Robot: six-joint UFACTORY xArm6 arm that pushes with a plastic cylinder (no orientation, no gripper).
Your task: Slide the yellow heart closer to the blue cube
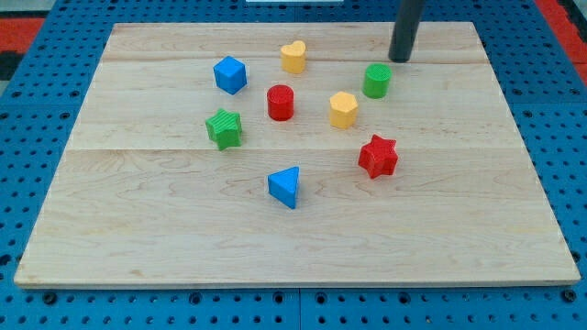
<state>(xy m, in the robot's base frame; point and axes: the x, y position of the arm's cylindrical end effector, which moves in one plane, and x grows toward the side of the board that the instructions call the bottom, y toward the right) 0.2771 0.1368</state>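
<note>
Approach is the step in hand: my tip (pixel 401 59), a bare rod with no claw to spread, stands apart toward the view's right of the yellow heart (pixel 293 57), the blue cube (pixel 230 74) beyond it, so pushing leftward comes next.

A plain dark grey rod, seemingly smooth and unmarked, ends at my tip (pixel 401 60).

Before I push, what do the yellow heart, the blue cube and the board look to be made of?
Yellow heart and blue cube: probably hard plastic, matte, solid even colour; faint ridging suggests printing, uncertain. Board: pale wood, smooth, judging by visible grain and plank seams. My tip is at the view's top right, clear of both blocks.
</note>
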